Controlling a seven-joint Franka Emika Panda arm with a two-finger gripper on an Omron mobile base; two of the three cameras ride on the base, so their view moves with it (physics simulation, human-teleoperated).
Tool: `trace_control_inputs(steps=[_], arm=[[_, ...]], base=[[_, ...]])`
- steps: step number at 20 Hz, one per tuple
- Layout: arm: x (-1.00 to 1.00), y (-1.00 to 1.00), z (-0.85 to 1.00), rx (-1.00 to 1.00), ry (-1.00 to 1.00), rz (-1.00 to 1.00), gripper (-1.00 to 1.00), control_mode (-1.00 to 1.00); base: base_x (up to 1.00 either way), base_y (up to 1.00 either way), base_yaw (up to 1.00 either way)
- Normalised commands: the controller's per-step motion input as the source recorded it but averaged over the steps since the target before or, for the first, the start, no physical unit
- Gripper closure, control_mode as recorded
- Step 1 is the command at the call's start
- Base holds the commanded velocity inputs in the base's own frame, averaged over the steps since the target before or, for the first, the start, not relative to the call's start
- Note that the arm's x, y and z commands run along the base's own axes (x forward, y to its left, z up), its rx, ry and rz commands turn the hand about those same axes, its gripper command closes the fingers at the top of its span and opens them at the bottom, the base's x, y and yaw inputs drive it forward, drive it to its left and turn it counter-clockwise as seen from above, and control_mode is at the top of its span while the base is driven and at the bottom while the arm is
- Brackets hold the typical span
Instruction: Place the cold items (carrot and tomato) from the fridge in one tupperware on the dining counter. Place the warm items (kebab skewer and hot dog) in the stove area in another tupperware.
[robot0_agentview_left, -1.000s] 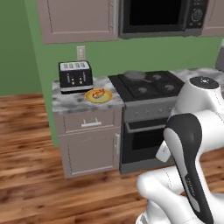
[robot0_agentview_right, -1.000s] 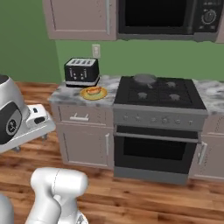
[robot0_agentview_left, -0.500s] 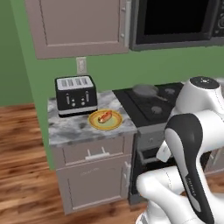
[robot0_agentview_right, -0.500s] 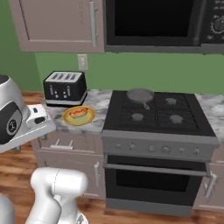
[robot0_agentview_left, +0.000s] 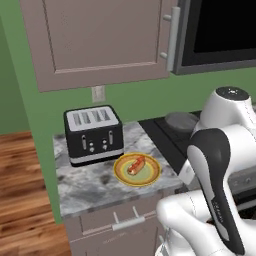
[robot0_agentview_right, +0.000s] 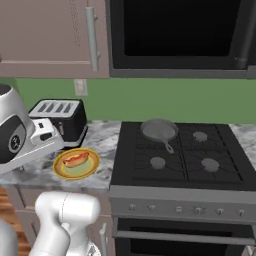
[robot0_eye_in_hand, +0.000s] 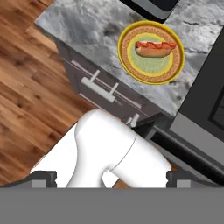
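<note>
Marbled grey counter (robot0_agentview_left: 90, 187) carries the yellow-rimmed plate (robot0_eye_in_hand: 151, 52) holding the red-sauced hot dog (robot0_eye_in_hand: 155, 49); it lies well ahead of the wide-open, empty gripper (robot0_eye_in_hand: 111, 178), long axis crosswise.

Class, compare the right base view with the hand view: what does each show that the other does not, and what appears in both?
Right base view alone: the toaster's slotted top, the frying pan on the stove burners, the wall outlet and the upper cabinet. Hand view alone: the drawer handle seen from above. Both: the hot dog on its yellow plate, on the marble counter.
</note>
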Motion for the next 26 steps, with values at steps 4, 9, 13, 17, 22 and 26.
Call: trace_control_inputs(steps=[4, 9, 13, 17, 22, 26], arm=[[0.00, -0.01, -0.13, 0.02, 0.00, 0.00, -1.00, -1.00], [0.03, 0.22, -0.42, 0.04, 0.00, -0.42, -1.00, -1.00], [0.04, 0.41, -0.41, 0.12, 0.00, -0.67, -1.00, -1.00], [0.31, 0.34, -0.14, 0.14, 0.00, -0.57, -1.00, -1.00], [0.63, 0.09, 0.00, 0.13, -0.01, -0.38, -1.00, -1.00], [0.63, -0.15, -0.15, 0.07, 0.04, -0.31, -1.00, -1.00]], base=[[0.02, 0.00, 0.00], [0.00, 0.00, 0.00], [0.00, 0.00, 0.00], [0.00, 0.00, 0.00], [0.00, 0.00, 0.00], [0.00, 0.00, 0.00]])
